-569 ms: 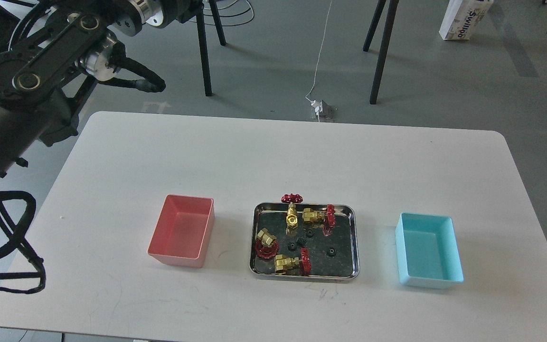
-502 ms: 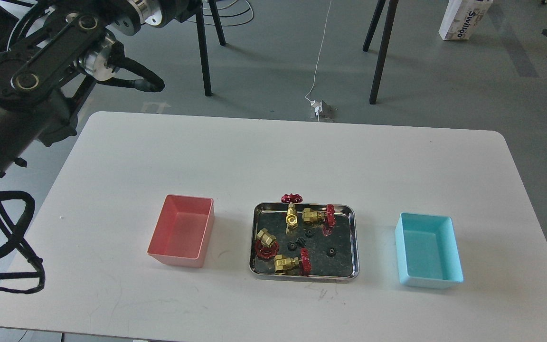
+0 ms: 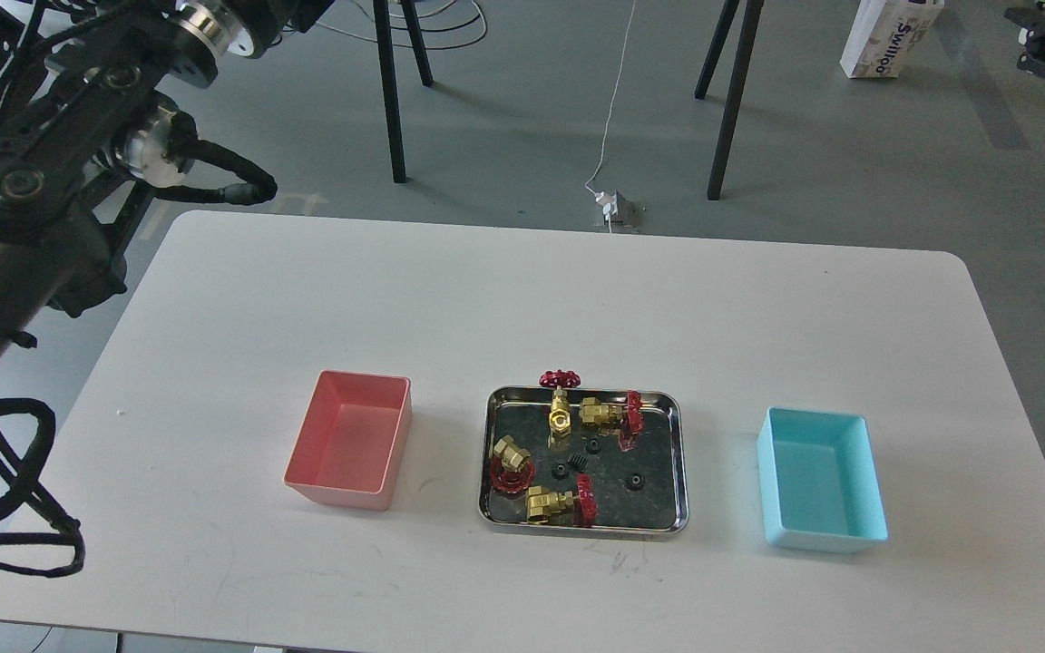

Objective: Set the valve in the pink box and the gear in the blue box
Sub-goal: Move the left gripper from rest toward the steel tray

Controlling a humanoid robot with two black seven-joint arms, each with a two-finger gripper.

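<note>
Several brass valves with red handwheels lie in a shiny steel tray (image 3: 659, 435) at the table's middle: one (image 3: 560, 408) at the back rim, one (image 3: 604, 414) beside it, one (image 3: 510, 461) at the left, one (image 3: 551, 504) at the front. Several tiny black gears (image 3: 591, 445) lie among them, one (image 3: 634, 482) off to the right. The pink box (image 3: 341, 494) stands empty left of the tray. The blue box (image 3: 815, 540) stands empty to its right. My left arm (image 3: 51, 172) rises at the upper left; its gripper is out of view. My right gripper (image 3: 1044, 41) shows small and dark at the top right, far from the table.
The white table (image 3: 522, 299) has rounded corners, with bare surface behind the tray and boxes. Black cables (image 3: 5, 508) hang at the left edge. Black stand legs (image 3: 391, 100), a white cord and a white box (image 3: 885, 36) are on the floor beyond.
</note>
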